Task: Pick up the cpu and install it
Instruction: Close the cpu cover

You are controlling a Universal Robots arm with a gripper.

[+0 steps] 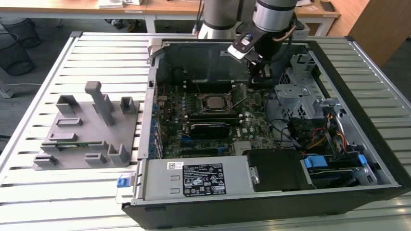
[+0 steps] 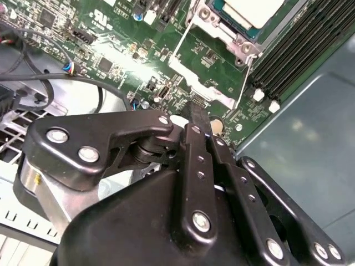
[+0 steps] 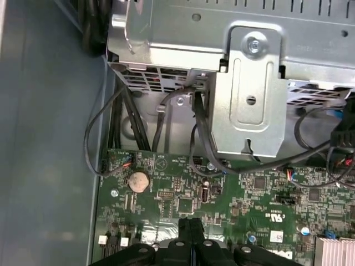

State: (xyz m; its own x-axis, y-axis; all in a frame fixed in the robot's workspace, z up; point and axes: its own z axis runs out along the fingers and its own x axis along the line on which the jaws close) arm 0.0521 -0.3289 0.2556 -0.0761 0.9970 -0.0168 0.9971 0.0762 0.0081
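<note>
Where the exterior view is nearest, a power supply with a white label sits along the front wall of the open computer case. The case lies on its side on a slatted metal table.

At the exterior view's left, well apart from the case, a grey fixture stands on the slats. A memory stick lies in one of its slots.

Further in, the green motherboard lies flat on the case floor. The cpu sits in the socket near the board's middle, silver top up, with a metal frame around it. In the second wrist view the cpu is likewise in its frame, with black memory slots just beside it.

Beyond the cpu, toward the exterior view's right, the gripper hangs point down over the far part of the board. It is apart from the cpu and near the grey drive cage.

The claw is pressed together with nothing in it. In the second wrist view the gripper ends in one black bar above the board, and in the first wrist view the gripper shows only a thin seam between its tips.

The first wrist view also shows a coin cell battery on the motherboard, and black cables rising from the board to the drive cage.

Farthest back are wooden desks.
</note>
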